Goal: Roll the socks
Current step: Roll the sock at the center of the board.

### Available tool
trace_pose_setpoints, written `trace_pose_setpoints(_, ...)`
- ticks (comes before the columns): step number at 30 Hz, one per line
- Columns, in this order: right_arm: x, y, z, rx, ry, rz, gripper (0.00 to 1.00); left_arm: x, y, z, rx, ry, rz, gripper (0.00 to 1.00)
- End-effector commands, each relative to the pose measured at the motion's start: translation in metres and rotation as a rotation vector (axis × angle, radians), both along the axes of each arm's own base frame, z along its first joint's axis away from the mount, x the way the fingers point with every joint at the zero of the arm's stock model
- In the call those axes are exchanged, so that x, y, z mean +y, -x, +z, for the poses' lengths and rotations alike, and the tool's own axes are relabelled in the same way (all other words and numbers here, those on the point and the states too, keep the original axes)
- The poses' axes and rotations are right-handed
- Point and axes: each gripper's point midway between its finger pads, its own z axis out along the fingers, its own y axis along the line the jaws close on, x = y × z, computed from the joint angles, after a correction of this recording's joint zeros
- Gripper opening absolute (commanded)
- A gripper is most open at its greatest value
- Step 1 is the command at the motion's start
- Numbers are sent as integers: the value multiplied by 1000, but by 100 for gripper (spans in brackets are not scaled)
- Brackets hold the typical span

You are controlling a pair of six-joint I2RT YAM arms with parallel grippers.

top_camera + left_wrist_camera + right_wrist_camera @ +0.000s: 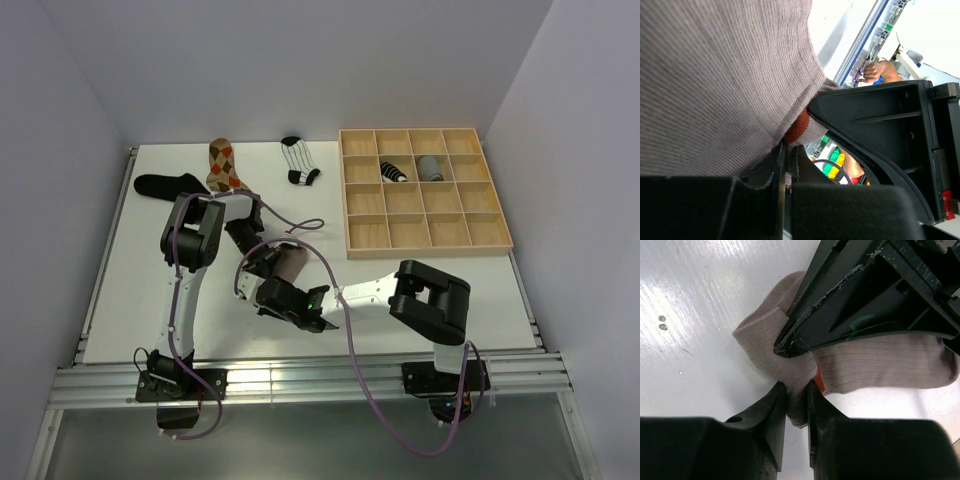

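Observation:
A taupe sock [290, 262] with an orange patch lies bunched on the white table between both arms. My left gripper [788, 150] is shut, empty, right by this taupe sock [725, 75], which fills the left wrist view. My right gripper [796, 387] is shut on a fold of the same sock [880, 365], right below the left gripper's fingertips [782, 347]. At the far side lie an argyle sock [222, 165], a black sock [165, 185] and a striped sock [298, 160].
A wooden grid tray [345, 195] stands at the back right. One compartment holds a rolled black sock with white bands [393, 171] and the neighbouring one a rolled grey sock [430, 167]. A purple cable [300, 225] loops over the table near the left arm.

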Motion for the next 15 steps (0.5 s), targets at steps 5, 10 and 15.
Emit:
trace_pose_setpoints(5, -9, 11, -15, 115, 51, -9, 14, -3, -50, -2, -338, 93, -62, 20)
trace_pose_setpoints(10, -18, 25, -15, 237, 15, -27, 11, -16, -86, 27, -517, 140, 42, 23)
trace_pose_setpoints(15, -29, 31, -1, 338, -73, -30, 11, -16, -130, 55, -721, 156, 227, 22)
